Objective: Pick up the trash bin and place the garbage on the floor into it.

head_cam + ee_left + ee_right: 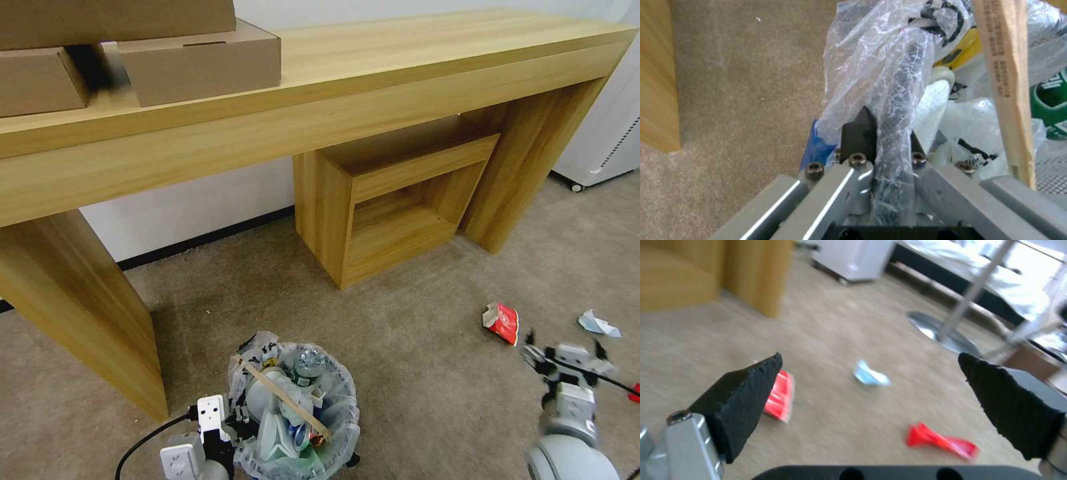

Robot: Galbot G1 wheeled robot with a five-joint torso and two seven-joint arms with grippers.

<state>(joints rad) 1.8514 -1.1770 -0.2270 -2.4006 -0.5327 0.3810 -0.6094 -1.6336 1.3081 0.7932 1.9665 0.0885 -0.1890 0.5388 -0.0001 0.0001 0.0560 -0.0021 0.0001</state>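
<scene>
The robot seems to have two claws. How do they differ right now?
The left gripper is shut on the rim of the trash bin, pinching its plastic liner; the right gripper is open and holds nothing. The left one is beside the wooden table leg; the right one hovers above the floor, near a red packet and a white-and-blue wrapper. Both have black wedge-shaped fingertips on grey metal.

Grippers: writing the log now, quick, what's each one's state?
Left gripper: jaws shut on the trash bin rim.
Right gripper: jaws open, holding nothing, above the floor.
</scene>
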